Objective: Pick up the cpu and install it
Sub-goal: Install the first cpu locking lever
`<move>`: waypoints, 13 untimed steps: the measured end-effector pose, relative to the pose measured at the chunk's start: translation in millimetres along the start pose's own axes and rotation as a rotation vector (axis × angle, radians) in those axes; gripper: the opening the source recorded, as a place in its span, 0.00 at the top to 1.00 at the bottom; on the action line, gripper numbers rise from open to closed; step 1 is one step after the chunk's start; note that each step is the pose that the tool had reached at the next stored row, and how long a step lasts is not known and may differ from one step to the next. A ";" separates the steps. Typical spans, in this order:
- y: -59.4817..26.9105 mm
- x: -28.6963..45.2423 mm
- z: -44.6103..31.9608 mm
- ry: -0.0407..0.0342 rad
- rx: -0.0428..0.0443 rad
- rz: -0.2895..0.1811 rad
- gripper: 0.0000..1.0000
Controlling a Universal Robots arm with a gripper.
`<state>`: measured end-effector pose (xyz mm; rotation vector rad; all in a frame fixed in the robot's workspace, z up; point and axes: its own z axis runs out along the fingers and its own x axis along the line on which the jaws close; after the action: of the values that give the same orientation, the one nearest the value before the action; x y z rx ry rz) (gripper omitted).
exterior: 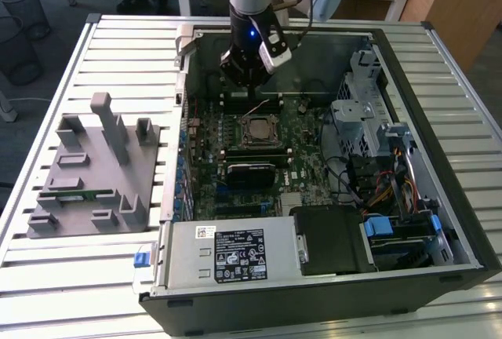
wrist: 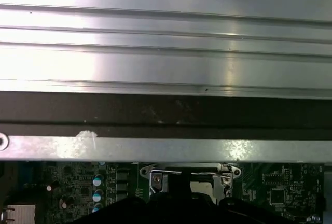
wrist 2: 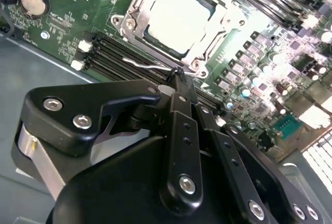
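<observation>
silver cpu [wrist 2: 179, 19] sat in the socket [wrist 2: 124, 24]; the gripper [wrist 2: 179, 79] (jaws pressed together, empty) hovered beside it. best to check the chip lay flush.

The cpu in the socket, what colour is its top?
Pale silver, almost white in the glare. The cpu shows best in the second wrist view.
</observation>
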<state>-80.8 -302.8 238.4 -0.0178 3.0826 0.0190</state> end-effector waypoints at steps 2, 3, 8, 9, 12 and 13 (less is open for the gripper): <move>0.0 -0.2 1.2 0.0001 -0.0012 -0.019 0.89; 0.0 -0.4 2.0 0.0003 -0.0017 -0.028 0.89; 2.1 -2.9 5.3 0.0004 -0.0021 -0.036 0.89; 2.8 -3.1 5.8 0.0005 -0.0021 -0.036 0.89; 4.5 -5.1 8.0 0.0015 -0.0021 -0.036 0.89; 5.0 -5.9 8.7 0.0021 -0.0022 -0.036 0.89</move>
<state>-74.4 -297.6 230.2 -0.0740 3.0836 0.0207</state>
